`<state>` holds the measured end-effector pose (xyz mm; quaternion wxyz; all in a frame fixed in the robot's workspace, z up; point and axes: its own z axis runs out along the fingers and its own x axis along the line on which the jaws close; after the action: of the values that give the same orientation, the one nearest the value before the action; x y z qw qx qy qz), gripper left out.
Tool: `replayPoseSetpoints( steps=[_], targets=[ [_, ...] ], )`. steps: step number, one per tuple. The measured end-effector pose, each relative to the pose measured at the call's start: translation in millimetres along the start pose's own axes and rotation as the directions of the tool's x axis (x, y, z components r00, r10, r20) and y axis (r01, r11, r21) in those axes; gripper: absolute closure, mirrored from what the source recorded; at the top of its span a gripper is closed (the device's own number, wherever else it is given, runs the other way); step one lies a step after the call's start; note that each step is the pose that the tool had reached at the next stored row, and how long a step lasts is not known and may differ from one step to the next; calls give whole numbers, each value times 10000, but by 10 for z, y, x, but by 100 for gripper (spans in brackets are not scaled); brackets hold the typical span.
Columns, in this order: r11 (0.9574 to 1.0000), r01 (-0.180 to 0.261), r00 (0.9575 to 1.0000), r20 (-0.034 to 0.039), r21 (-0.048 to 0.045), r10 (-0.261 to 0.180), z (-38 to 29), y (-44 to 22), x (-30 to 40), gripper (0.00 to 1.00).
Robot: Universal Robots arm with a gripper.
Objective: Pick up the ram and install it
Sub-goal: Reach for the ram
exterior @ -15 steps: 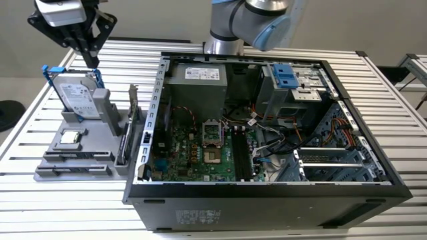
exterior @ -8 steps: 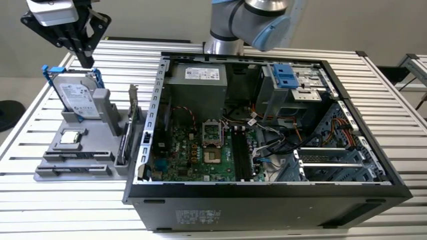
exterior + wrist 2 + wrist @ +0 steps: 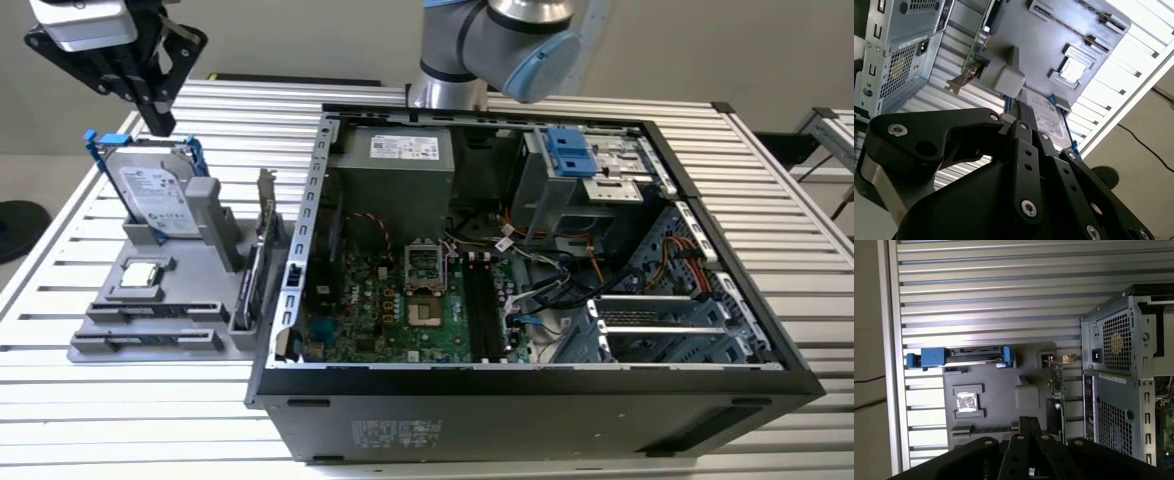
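Observation:
The ram (image 3: 150,312) is a thin dark stick standing on edge in a front slot of the grey holder (image 3: 200,330), on the exterior view's left. In the first wrist view its dark strip (image 3: 961,429) lies just beyond the CPU chip. My gripper (image 3: 160,122) hangs high over the holder's back end, above the hard drive, well away from the ram. In both wrist views its black fingers (image 3: 1019,117) (image 3: 1029,422) are pressed together with nothing between them. The open computer case (image 3: 534,250) lies on its side, showing the motherboard and its dark memory slots (image 3: 483,305).
The holder also carries a hard drive in a blue caddy (image 3: 150,195), a small silver CPU chip (image 3: 140,275) and an upright expansion card (image 3: 267,250). Cables, a power supply (image 3: 394,160) and drive cages crowd the case. Everything rests on a slatted metal table (image 3: 134,400).

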<state>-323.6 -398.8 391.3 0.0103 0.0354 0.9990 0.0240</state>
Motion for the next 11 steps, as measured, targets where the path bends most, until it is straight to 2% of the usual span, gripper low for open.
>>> replayPoseSetpoints(
  steps=[11],
  targets=[
    [10000, 0, 10000, 0, 0, 0, -1, -8, 107, 100]
  ],
)
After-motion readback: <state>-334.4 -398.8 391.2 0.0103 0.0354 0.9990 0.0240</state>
